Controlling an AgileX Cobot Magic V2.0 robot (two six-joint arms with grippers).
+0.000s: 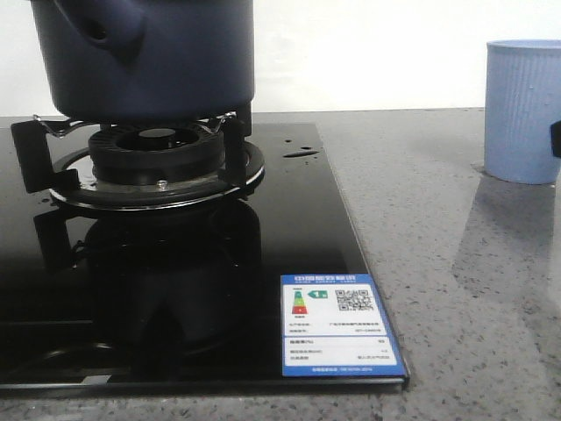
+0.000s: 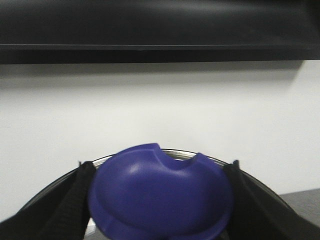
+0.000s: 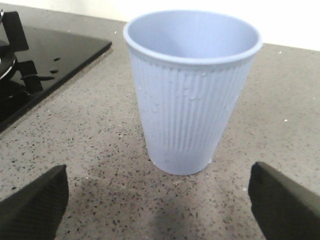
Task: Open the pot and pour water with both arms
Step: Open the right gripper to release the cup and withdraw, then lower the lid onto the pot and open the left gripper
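Observation:
The dark navy pot sits on the gas burner at the back left, its side stub facing me; its top is out of frame. My left gripper is shut on a blue lid knob, with black fingers on both sides and a metal lid rim behind it. Water shows as small drops on the black glass hob. My right gripper is open just in front of a ribbed pale blue cup, without touching it.
The pale blue cup stands on the speckled grey counter at the right. An energy label sits on the hob's front right corner. A white wall lies behind, and a dark shelf shows in the left wrist view.

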